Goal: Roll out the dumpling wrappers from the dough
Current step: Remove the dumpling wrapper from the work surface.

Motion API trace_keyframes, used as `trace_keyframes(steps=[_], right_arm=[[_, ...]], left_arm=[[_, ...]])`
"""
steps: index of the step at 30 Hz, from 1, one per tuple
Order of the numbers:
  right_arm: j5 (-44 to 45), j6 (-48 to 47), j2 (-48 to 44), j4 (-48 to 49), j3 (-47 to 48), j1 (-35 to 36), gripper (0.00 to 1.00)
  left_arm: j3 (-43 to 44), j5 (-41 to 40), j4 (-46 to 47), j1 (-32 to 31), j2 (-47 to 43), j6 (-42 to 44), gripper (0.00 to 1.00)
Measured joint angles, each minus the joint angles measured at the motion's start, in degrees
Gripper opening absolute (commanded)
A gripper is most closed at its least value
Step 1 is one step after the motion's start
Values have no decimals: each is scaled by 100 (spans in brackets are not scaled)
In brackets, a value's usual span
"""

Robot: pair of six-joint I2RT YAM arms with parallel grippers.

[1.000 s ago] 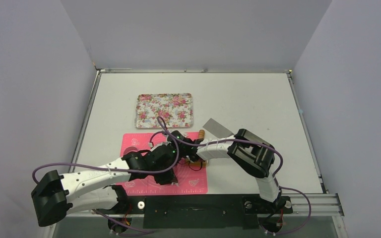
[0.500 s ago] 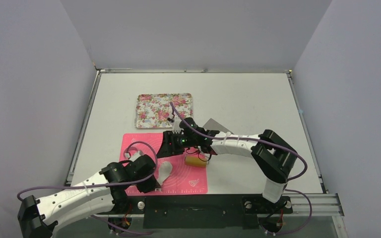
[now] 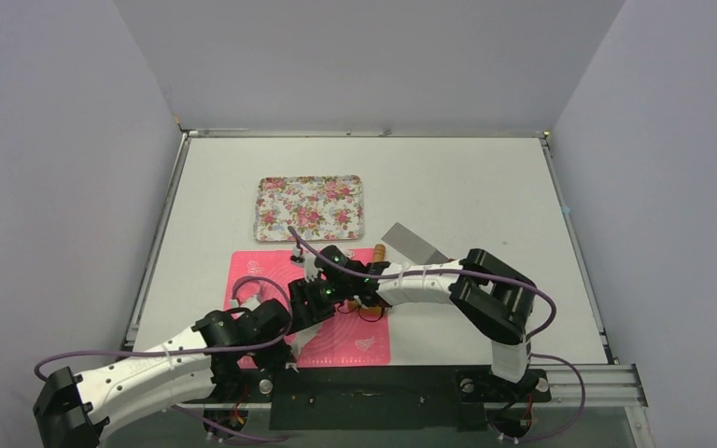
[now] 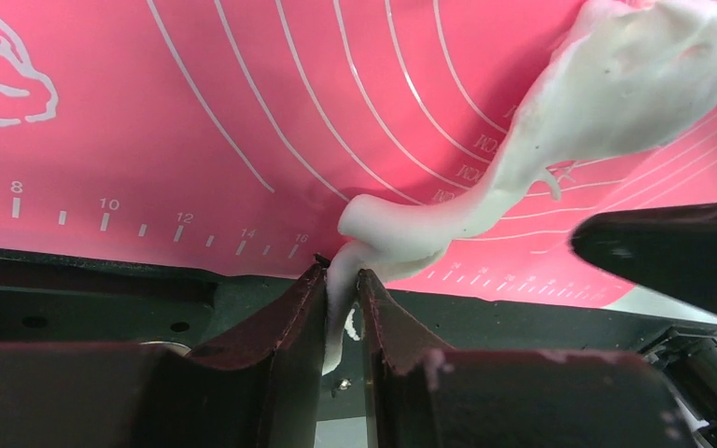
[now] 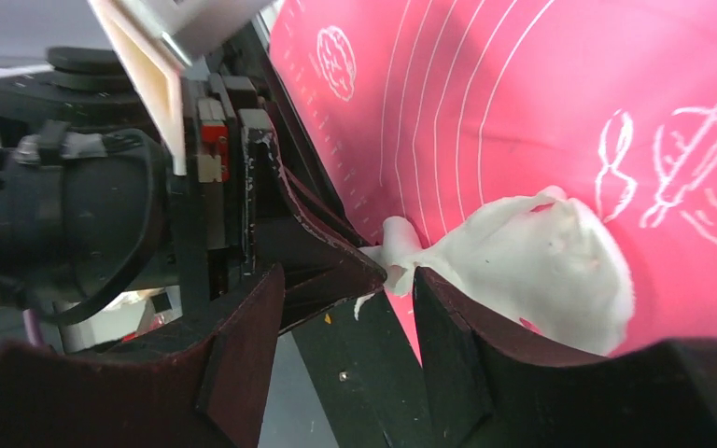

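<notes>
The dough (image 4: 616, 93) is a ragged white lump lying on the pink mat (image 4: 243, 112), drawn out into a thin tail toward the mat's near edge. My left gripper (image 4: 341, 277) is shut on that tail. It sits low at the mat's near edge (image 3: 289, 345). My right gripper (image 5: 348, 273) stands open, its jaws on either side of the left fingertip and the tail, with the dough (image 5: 532, 271) lump just beyond. From above, the right gripper (image 3: 301, 315) covers part of the dough. No dumpling wrappers show.
A floral tray (image 3: 310, 207) lies behind the mat (image 3: 257, 271). A metal scraper (image 3: 409, 243) with a wooden handle rests to the mat's right rear. A yellow wooden piece (image 3: 371, 303) peeks out under the right arm. The black base rail (image 4: 103, 299) borders the mat's near edge.
My left arm has drawn back to the mat's near edge, stretching the dough. My right gripper swung up toward the tray, came back down beside the left gripper, and opened wider.
</notes>
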Motion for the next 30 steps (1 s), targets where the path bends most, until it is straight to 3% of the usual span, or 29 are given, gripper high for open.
trace_keyframes(steps=[18, 30], right_arm=[[-61, -7, 750, -140, 487, 251, 46], [-319, 151, 728, 535, 234, 195, 45]], left_arm=[[42, -39, -144, 37, -59, -50, 17], [387, -282, -660, 48, -131, -61, 17]])
